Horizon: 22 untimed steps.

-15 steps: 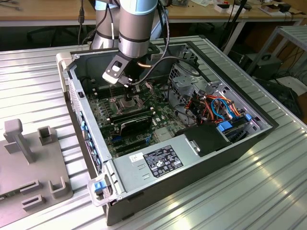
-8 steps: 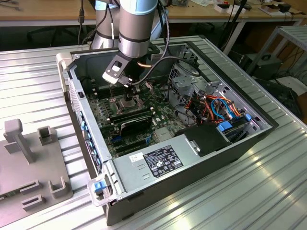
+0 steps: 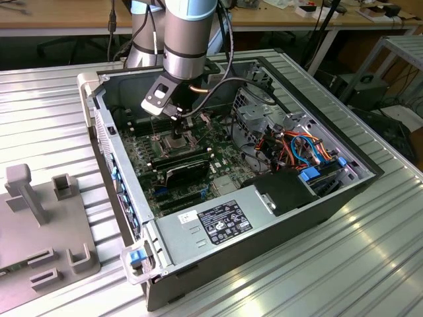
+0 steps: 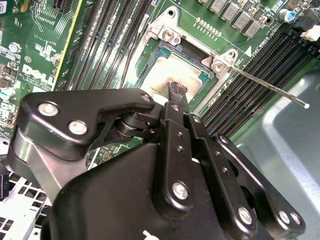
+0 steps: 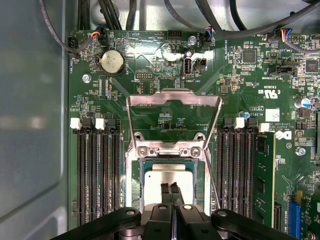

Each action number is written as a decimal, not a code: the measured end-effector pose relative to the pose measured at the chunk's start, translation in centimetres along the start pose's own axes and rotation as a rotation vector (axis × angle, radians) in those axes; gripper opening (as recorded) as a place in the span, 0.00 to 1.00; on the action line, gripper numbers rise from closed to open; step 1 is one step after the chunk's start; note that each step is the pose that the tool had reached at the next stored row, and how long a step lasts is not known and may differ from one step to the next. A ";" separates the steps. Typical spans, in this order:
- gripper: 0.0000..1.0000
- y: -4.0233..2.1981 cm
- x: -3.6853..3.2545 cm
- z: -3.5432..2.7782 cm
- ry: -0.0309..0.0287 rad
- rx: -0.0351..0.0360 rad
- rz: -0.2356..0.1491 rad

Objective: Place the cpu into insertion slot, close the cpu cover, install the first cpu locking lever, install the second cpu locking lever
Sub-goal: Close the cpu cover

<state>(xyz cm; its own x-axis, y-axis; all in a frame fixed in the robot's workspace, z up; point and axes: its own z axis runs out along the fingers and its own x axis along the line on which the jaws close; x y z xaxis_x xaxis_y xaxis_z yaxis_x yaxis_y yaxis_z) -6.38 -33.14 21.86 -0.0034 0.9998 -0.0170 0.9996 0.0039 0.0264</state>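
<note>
Silver chip (image 5: 155,176), one, sits in the one socket (image 5: 137,175). One cover (image 5: 173,98) stands raised beside the socket. The gripper (image 5: 170,186) hangs above it, fingers (image 5: 165,193) pressed together, empty.

Arm (image 3: 188,39): silver-grey cylinder, pale blue joint caps, black cable (image 3: 230,39) alongside. Gripper (image 5: 171,188): black linkages, silver screws (image 4: 180,190), grey metal plate.

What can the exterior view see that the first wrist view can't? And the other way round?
Exterior view: the grey robot arm, the whole computer case, its power supply and a grey fixture tray at the exterior view's left. First wrist view: the cpu cover flipped open and a round coin battery. Both: the green motherboard and the tool, shut over the cpu.
</note>
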 end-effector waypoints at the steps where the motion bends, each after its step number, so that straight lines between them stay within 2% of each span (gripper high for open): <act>1: 0.11 0.00 0.00 -0.08 0.0000 0.0000 0.000; 4: 0.11 0.01 0.00 -0.42 0.0003 0.0005 0.000; 6: 0.11 0.03 -0.01 -1.04 0.0004 0.0005 0.000; 9: 0.11 0.07 -0.04 -2.62 0.0004 0.0005 0.000; 10: 0.11 0.10 -0.05 -3.47 0.0005 0.0005 0.000; 11: 0.11 0.11 -0.06 -3.89 0.0005 0.0005 0.000; 15: 0.11 0.30 -0.06 -3.91 0.0002 0.0007 0.000; 17: 0.11 1.26 -0.05 -3.87 0.0002 0.0006 0.000; 19: 0.11 1.77 -0.05 -3.86 0.0001 0.0006 0.000; 22: 0.11 2.19 -0.05 -3.95 0.0001 0.0008 0.000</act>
<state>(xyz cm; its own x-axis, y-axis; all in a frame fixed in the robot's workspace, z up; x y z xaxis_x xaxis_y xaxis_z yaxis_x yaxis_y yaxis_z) -4.29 -33.12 25.87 -0.0036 0.9998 -0.0170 0.9997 0.0040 0.0255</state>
